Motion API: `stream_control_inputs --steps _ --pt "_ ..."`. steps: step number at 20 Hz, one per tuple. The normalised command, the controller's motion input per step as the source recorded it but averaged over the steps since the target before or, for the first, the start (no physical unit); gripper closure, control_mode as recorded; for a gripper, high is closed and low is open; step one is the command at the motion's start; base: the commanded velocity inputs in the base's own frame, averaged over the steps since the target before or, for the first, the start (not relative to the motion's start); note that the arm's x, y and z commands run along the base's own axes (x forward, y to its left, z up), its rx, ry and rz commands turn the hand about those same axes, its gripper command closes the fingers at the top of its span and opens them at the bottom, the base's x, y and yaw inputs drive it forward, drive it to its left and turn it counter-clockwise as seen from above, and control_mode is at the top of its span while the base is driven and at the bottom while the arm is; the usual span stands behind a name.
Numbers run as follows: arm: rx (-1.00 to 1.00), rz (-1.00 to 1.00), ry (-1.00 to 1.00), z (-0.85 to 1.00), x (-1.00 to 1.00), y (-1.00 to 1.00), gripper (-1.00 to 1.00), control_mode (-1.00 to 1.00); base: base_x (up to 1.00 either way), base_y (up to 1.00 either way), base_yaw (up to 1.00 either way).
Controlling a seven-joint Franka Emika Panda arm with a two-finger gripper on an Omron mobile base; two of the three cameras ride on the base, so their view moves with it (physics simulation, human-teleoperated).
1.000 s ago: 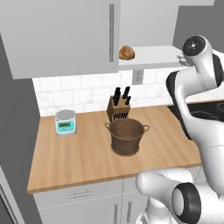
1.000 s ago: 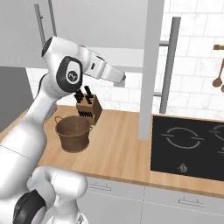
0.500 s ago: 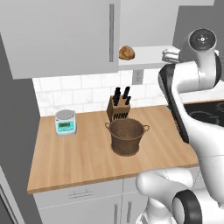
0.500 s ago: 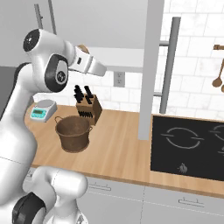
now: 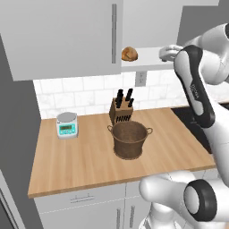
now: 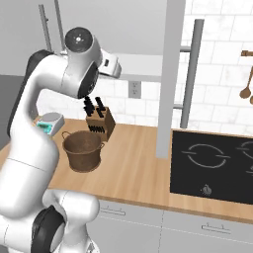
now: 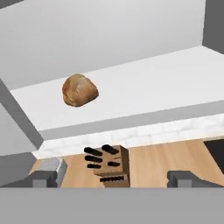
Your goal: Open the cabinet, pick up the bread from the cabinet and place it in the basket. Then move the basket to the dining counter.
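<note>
Nearing the bread [image 7: 79,90], pincer [image 7: 113,178] stays spread.

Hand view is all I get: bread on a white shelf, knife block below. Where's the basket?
Observer: The basket stands upright on the wood worktop, just in front of the knife block, below the bread on the shelf. It looks empty.
Operator: Cabinet door out of the way?
Observer: Yes. The right cabinet door is swung wide open, edge-on in the right base view, with its bar handle facing the hob side.
</note>
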Motion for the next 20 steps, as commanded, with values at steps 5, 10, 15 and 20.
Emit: stream_control_inputs --steps 5,10,15,20 --pt "0.05 0.4 -0.02 0.0 0.41 0.15 -1.0 -1.0 0.0 0.0 0.0" --pt "0.0 0.25 0.0 0.0 0.41 0.04 -1.0 -1.0 0.0 0.0 0.0" --pt "-0.06 0.12 -0.03 0.0 0.38 0.26 -1.0 -1.0 0.0 0.0 0.0" --pt "-0.16 0.04 -0.16 0.0 0.19 0.48 -1.0 -1.0 0.0 0.0 0.0"
